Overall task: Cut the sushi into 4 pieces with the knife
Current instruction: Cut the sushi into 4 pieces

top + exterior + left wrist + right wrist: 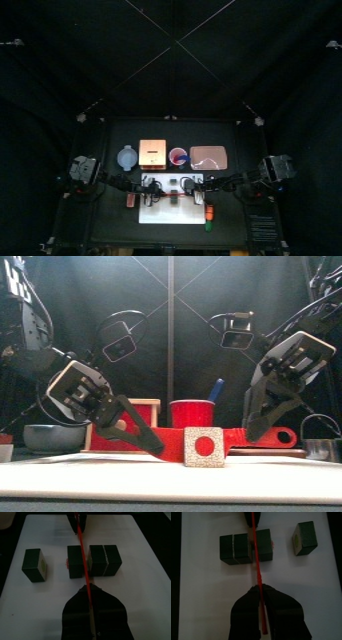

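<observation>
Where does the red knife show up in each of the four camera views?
Top view: a thin red line across the white board.
Front view: the red knife runs level across the lower middle.
Left wrist view: a thin red line up the centre, among the sushi blocks.
Right wrist view: the same, a centre line.
Shared landmark: the white board lies beneath it in every view.

Left gripper (138, 433) and right gripper (262, 430) slant down toward the frame's lower middle, both clamped on the red knife (235, 439).
</observation>
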Motion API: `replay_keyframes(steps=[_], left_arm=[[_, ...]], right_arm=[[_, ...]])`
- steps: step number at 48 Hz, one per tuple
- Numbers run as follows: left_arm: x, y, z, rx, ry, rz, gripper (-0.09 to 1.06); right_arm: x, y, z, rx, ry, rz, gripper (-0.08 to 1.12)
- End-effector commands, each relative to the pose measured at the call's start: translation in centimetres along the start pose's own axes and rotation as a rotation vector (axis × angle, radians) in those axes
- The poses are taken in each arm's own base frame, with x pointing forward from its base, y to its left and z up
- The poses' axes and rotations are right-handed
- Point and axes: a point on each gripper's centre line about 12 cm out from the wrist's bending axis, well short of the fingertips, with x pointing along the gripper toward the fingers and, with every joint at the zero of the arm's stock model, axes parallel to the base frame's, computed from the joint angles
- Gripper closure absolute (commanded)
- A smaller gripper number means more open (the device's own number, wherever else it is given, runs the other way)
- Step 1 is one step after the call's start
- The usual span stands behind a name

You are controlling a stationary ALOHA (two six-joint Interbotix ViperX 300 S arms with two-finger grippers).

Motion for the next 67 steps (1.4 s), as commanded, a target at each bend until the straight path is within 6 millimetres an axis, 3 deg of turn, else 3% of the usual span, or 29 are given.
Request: replay_keyframes(steps=[1, 15, 23, 31, 37, 51, 67], left_arm=[[0.6, 1.0, 1.9, 0.000, -0.056, 0.016, 0.76], [0.1, 1.0, 3.1, 0.010, -0.090, 0.009, 0.76], [-1.5, 0.1, 6.1, 0.047, -0.174, -0.032, 0.76], [-3.2, -1.1, 7.5, 0.066, -0.221, -0.068, 0.76], [-3.7, -2.2, 6.7, 0.071, -0.203, -0.099, 0.76], [-2.3, -3.5, 5.2, 0.052, -0.157, -0.110, 0.76], [-1.1, -3.8, 4.3, 0.053, -0.129, -0.114, 0.76]], right_arm=[[-0.3, -0.8, 2.6, 0.012, -0.078, -0.014, 0.91], [-0.7, -0.5, 3.6, 0.012, -0.098, -0.007, 0.91], [-2.7, 0.2, 5.4, 0.000, -0.137, 0.014, 0.91], [-4.5, 1.6, 5.6, -0.019, -0.172, 0.051, 0.91], [-4.7, 2.4, 5.2, -0.025, -0.168, 0.072, 0.91], [-4.1, 3.1, 4.2, -0.014, -0.143, 0.088, 0.91], [-3.6, 3.1, 3.2, 0.003, -0.111, 0.084, 0.91]])
